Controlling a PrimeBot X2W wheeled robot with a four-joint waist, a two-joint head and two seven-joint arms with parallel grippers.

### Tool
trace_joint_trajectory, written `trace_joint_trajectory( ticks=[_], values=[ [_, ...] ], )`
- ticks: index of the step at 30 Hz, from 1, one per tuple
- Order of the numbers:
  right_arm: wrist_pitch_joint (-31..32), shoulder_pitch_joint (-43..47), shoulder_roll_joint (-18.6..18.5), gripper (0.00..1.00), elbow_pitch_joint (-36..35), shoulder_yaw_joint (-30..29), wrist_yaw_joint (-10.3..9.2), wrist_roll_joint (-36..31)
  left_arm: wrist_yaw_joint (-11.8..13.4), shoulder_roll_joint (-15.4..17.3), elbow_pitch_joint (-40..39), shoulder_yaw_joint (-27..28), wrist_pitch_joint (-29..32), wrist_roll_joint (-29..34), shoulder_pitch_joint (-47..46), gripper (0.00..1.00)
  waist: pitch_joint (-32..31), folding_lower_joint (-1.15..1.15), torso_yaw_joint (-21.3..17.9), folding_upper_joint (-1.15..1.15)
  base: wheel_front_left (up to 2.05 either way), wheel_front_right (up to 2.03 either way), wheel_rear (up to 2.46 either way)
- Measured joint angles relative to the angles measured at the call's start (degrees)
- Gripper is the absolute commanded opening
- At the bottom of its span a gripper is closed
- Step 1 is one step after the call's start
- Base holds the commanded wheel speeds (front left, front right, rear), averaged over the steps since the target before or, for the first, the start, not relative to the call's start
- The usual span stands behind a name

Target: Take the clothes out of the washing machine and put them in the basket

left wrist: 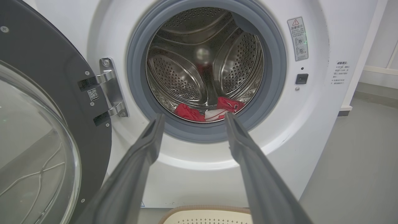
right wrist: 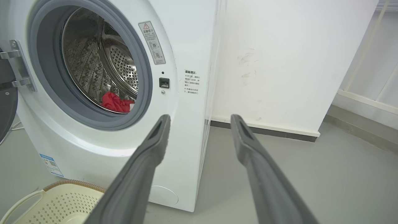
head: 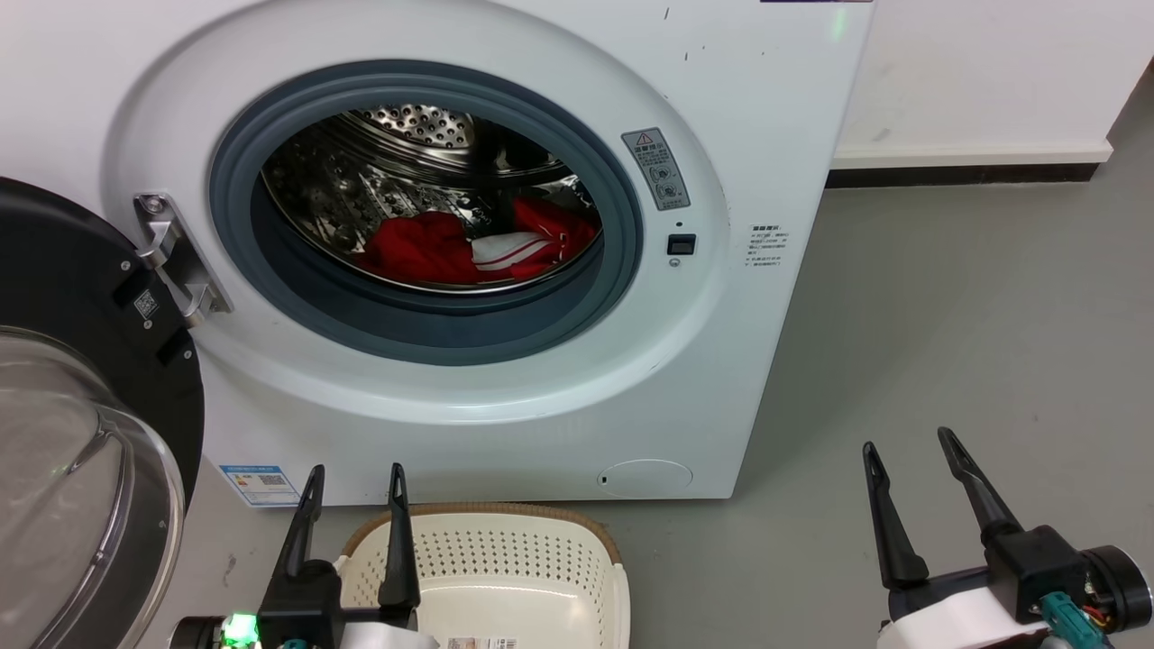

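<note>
Red clothes lie near the front edge of the washing machine drum (door swung aside for reach); left gripper and right gripper hang parted, empty.

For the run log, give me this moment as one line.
door open; clothes in washing machine; basket on floor; left gripper jaws open; right gripper jaws open

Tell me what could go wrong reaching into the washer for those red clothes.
1. The clothes lie low in the drum, so the left end effector may scrape the grey door seal reaching in.
2. The open door stands close on the left and could be bumped.
3. A trailing garment may miss the basket.
</note>
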Motion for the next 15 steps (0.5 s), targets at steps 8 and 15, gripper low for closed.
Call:
trace_joint_trajectory(
  ticks=[8, 15],
  values=[
    [-0.26, -0.02, 0.00, 1.00, 0.38, -0.08, 0.00, -1.80, -0.49, -0.47, 0.42, 0.44, -0.25, 1.46, 0.12, 1.00, 0.07, 0.00, -0.05, 0.00, 0.00, 0.00, 0.00],
    [-0.26, -0.02, 0.00, 1.00, 0.41, -0.04, 0.00, -1.79, -1.16, -0.99, 0.90, 0.96, -0.25, 1.54, 0.11, 1.00, 0.18, 0.00, -0.06, 0.00, 0.00, 0.00, 0.00]
  ],
)
